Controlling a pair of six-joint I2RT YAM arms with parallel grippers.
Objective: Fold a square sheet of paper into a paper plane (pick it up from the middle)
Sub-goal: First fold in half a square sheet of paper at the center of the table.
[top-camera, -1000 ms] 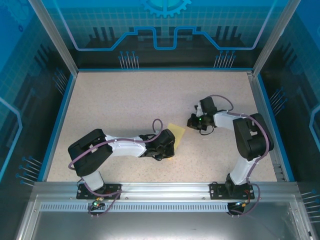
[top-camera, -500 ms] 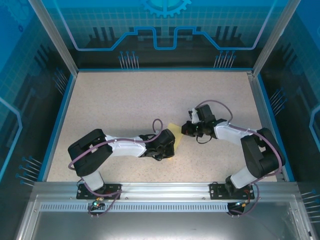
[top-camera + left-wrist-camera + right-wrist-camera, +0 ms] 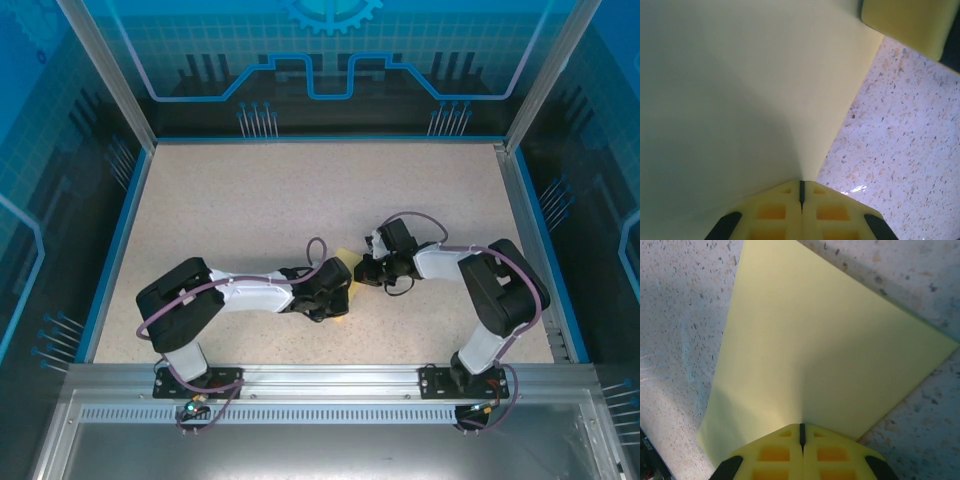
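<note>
- Top external view: one yellow sheet of paper (image 3: pixel 348 262) sits between the left tool (image 3: pixel 335 288) and the right tool (image 3: pixel 366 270), touching both.
- Left wrist view: the left tool is squeezed tight on the sheet, which spreads out just ahead of it.
- Right wrist view: the right tool is closed too, with its tip at the sheet's near edge. I cannot tell if it pinches the paper.
- Count: one sheet, two tools.

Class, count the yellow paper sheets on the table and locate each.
1. The square sheet of paper lies mid-table between the left hand and right hand, partly covered by the left; a second could hide beneath.
</note>
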